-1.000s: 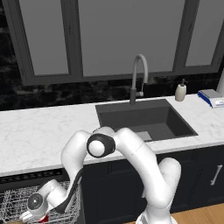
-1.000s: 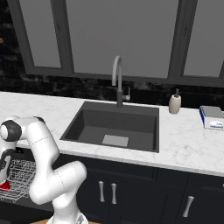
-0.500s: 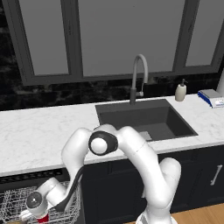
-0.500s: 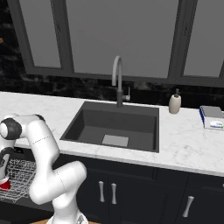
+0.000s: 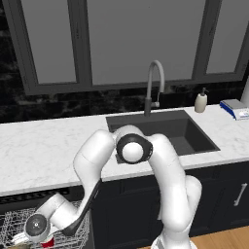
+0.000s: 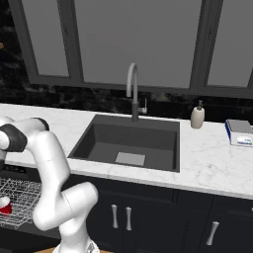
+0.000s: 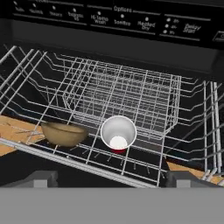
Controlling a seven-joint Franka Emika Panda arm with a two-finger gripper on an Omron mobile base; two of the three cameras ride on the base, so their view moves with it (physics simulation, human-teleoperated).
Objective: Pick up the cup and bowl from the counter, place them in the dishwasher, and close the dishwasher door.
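The red cup (image 7: 118,135) stands upright in the white wire rack (image 7: 131,92) of the dishwasher (image 7: 118,22), its pale inside facing the hand camera. The tan bowl (image 7: 63,133) rests in the same rack just left of the cup, apart from it. My gripper (image 7: 113,179) hangs above and in front of the cup, open, with its fingertips (image 7: 41,177) wide apart and nothing between them. From the right base view the cup (image 6: 5,205) shows in the pulled-out rack (image 6: 22,195). The arm reaches down low at the left (image 5: 36,226). I cannot make out the dishwasher door.
The white marble counter (image 5: 48,146) runs above the dishwasher, with the dark sink (image 5: 165,129) and grey faucet (image 5: 153,85) set in it. A soap bottle (image 6: 197,116) and a blue-and-white box (image 6: 239,133) stand at the far right. Dark cabinets (image 6: 123,217) sit below.
The jaws have spread wide and let go of the cup, which stays in the rack. The arm has drawn back from the cup.
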